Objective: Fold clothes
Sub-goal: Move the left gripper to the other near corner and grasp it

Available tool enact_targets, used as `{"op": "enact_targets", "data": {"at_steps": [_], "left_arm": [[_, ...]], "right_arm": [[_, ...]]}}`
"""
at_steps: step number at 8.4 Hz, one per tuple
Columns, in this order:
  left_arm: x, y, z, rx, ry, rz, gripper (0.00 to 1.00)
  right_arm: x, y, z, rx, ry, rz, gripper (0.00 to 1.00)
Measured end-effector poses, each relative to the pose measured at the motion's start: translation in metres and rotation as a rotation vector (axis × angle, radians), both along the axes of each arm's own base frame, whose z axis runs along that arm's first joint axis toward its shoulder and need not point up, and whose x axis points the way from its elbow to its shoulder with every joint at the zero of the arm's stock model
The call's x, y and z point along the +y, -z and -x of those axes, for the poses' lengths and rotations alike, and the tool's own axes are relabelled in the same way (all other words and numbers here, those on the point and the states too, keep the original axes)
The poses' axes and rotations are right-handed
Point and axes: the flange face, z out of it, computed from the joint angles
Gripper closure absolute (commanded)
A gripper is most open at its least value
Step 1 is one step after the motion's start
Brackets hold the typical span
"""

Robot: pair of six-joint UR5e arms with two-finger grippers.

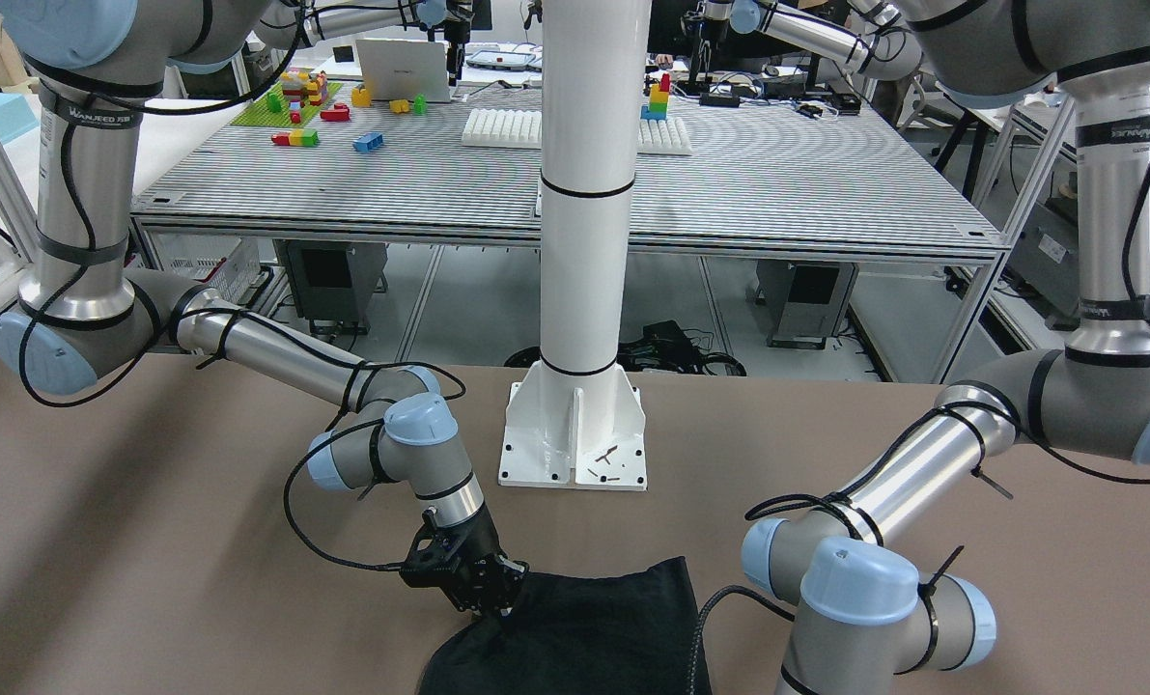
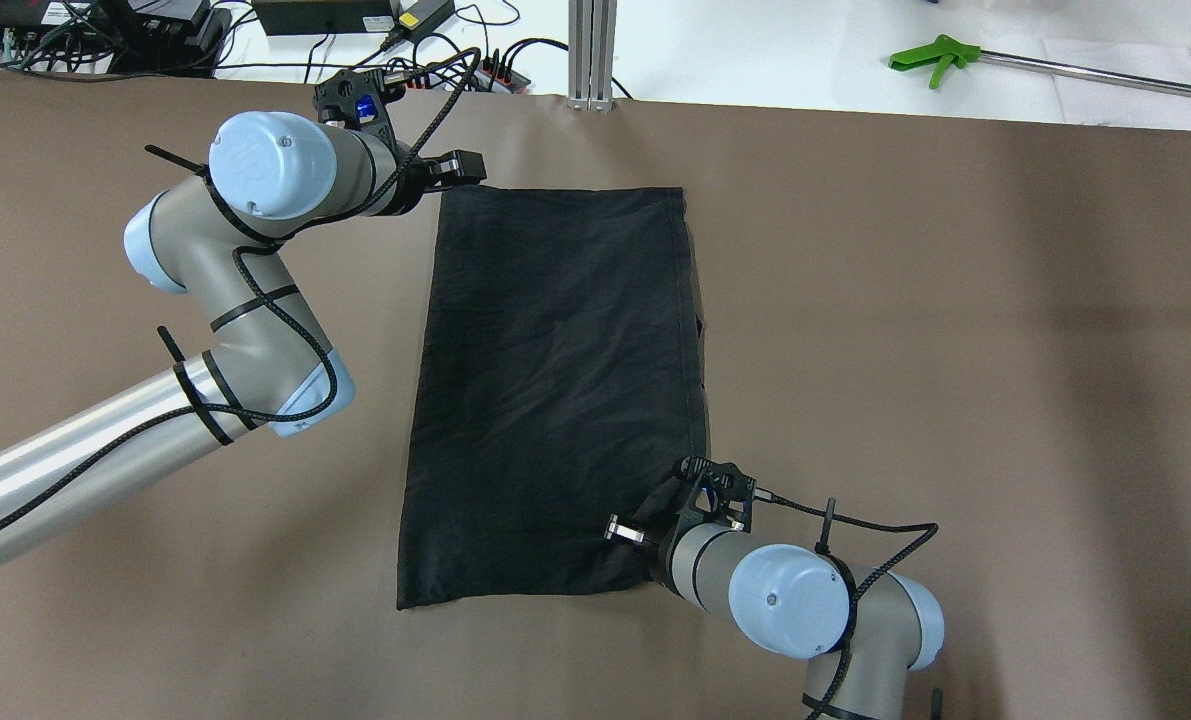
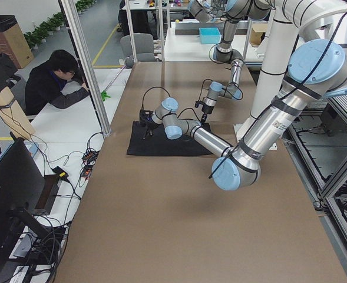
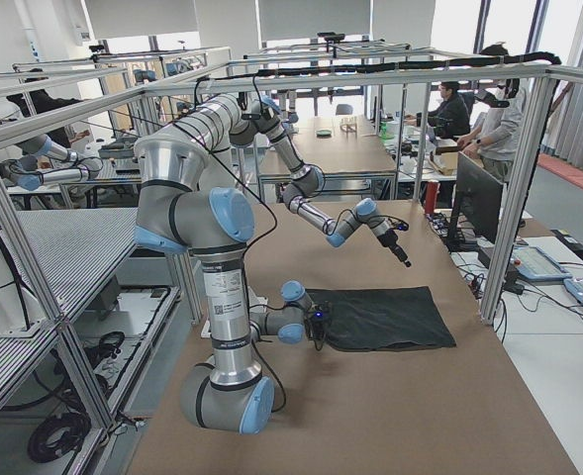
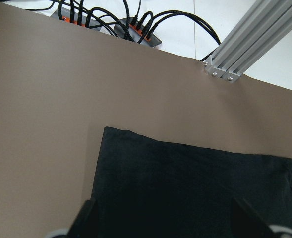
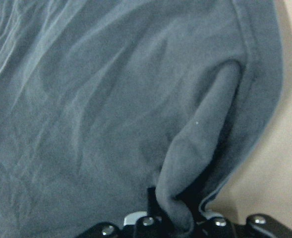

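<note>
- Brown surface (image 1: pixel 150 541) filled the lower half of the front-facing view. The black garment (image 1: pixel 584 627) lay flat at the bottom, and the right gripper (image 1: pixel 492 603) was down on its corner nearest the robot.
- Overhead, the garment was a long rectangle in mid-surface. The left gripper (image 2: pixel 460 172) hung just beside the far corner on its own side, apparently off the cloth. A lift with only one corner caught would likely drag the garment askew.
- Both side views showed the right gripper down at the cloth and the left one raised.
- On the left wrist view, its fingers (image 5: pixel 88 215) stood wide apart above that corner and held nothing. Closing from there might miss the hem.
- On the right wrist view, that gripper was clamped on a narrow raised fold beside the hem. So small a bite of thin fabric could slip free. If the cloth lay doubled, it might lift only the top layer.
</note>
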Motion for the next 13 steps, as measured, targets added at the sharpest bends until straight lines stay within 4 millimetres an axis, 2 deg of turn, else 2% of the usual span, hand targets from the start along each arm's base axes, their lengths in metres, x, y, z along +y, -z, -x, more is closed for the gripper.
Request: {"op": "enact_targets", "data": {"at_steps": [2, 3, 4, 6, 7, 9, 10, 11, 13], "left_arm": [[0.005, 0.008, 0.004, 0.026, -0.006, 0.001, 0.05], [0.017, 0.012, 0.01, 0.083, -0.027, 0.032, 0.05], [0.039, 0.012, 0.019, 0.162, -0.047, 0.083, 0.05], [0.119, 0.004, 0.026, 0.286, -0.068, 0.156, 0.05], [0.162, 0.002, 0.019, 0.337, -0.061, 0.189, 0.05], [0.232, -0.001, -0.013, 0.429, -0.022, 0.26, 0.05], [0.266, -0.018, -0.03, 0.46, -0.017, 0.265, 0.05], [0.294, -0.044, -0.035, 0.495, -0.021, 0.255, 0.05], [0.331, -0.092, -0.035, 0.476, -0.017, 0.243, 0.05]], "right_arm": [[0.0, 0.004, -0.002, -0.014, -0.002, 0.002, 1.0], [0.0, 0.007, -0.005, -0.024, -0.002, -0.002, 1.0], [0.0, 0.011, -0.008, -0.034, -0.002, -0.009, 1.0], [-0.004, 0.02, -0.017, -0.05, -0.006, -0.019, 1.0], [-0.007, 0.022, -0.02, -0.054, -0.01, -0.022, 1.0], [-0.011, 0.023, -0.023, -0.052, -0.012, -0.032, 1.0], [-0.011, 0.023, -0.023, -0.052, -0.012, -0.034, 1.0], [-0.011, 0.023, -0.024, -0.051, -0.012, -0.035, 1.0], [-0.011, 0.024, -0.023, -0.052, -0.012, -0.036, 1.0]]}}
